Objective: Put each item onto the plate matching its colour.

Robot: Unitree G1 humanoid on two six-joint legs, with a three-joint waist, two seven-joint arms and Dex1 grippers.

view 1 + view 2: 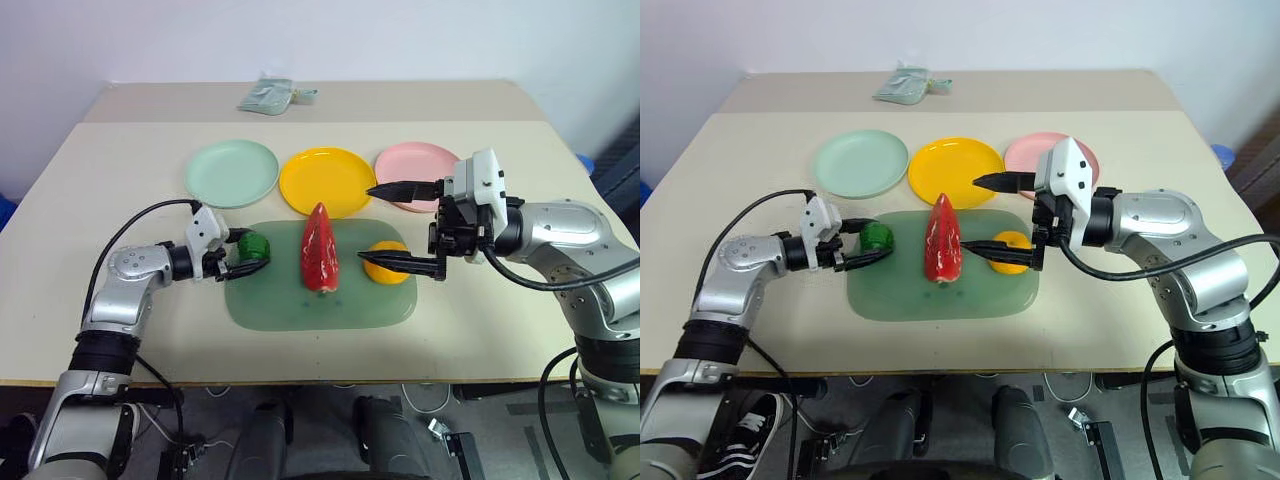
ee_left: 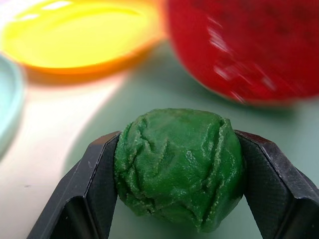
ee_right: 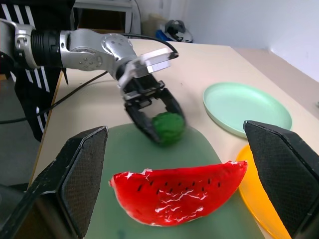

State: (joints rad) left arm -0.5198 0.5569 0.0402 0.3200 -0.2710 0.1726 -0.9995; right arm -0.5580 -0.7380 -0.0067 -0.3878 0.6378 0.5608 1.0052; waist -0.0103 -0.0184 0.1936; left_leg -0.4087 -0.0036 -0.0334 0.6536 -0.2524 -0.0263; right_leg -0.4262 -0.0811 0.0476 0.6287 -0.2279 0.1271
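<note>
I saw my left gripper (image 2: 179,199) clamped on the green lump (image 2: 178,167), with the red wedge (image 2: 244,47) and yellow plate (image 2: 79,35) beyond the lump.

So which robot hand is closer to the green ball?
Left. The left end effector is shut on the green ball; the right end effector hangs open beyond the watermelon slice.

Bare table (image 1: 110,190) is left open on the way to the mint green plate (image 1: 232,172) (nothing is set there), while the mat's (image 1: 300,310) middle is blocked by the red wedge (image 1: 320,250) and the space over the orange mandarin (image 1: 388,262) is taken by the right gripper (image 1: 385,225).
</note>
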